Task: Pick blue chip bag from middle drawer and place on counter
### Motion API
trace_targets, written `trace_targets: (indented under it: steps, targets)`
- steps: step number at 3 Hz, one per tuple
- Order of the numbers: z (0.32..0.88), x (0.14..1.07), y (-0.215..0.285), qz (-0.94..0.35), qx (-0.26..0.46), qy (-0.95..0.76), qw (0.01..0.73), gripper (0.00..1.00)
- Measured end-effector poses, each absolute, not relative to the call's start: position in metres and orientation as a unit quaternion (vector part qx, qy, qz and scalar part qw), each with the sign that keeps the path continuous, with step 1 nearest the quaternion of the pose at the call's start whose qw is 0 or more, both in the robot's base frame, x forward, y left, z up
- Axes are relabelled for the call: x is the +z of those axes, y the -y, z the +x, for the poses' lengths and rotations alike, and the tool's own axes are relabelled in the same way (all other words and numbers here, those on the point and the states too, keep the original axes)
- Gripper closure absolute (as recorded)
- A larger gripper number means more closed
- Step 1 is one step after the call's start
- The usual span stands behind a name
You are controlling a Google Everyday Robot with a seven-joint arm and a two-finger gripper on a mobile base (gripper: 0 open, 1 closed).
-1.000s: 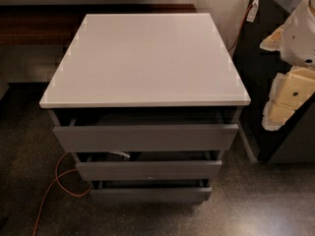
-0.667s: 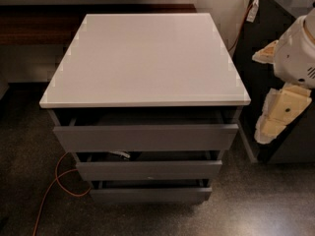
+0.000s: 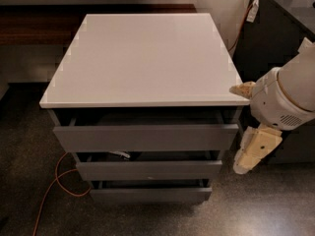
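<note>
The white counter (image 3: 142, 58) tops a grey cabinet with three stacked drawers, each pulled out a little. The middle drawer (image 3: 147, 170) is open by a narrow gap. In that gap, left of centre, a small white-and-dark scrap (image 3: 119, 155) shows; it looks like part of the blue chip bag, the rest of which is hidden under the upper drawer. My gripper (image 3: 247, 124) hangs off the cabinet's right front corner, beside the upper drawer. Its cream fingers are spread apart and hold nothing: one (image 3: 242, 89) at counter-edge height, the other (image 3: 255, 150) level with the middle drawer.
The upper drawer (image 3: 147, 137) and lowest drawer (image 3: 150, 194) jut out too. A dark cabinet (image 3: 275, 38) stands close on the right, behind my arm. An orange cable (image 3: 49, 193) loops on the floor at the lower left. A dark wooden ledge (image 3: 39, 26) runs behind.
My gripper has moved left and down, from beside the dark cabinet to the counter's right front corner. The drawers and counter have not moved.
</note>
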State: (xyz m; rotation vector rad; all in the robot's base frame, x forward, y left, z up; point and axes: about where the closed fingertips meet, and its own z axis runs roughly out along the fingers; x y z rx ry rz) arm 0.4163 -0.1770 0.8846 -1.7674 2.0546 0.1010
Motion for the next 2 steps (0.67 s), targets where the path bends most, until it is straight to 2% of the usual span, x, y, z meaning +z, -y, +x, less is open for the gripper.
trace_targets:
  steps: [2]
  targets:
    - [0.419, 0.855, 0.165, -0.648, 0.042, -0.733, 0.201, 0.00]
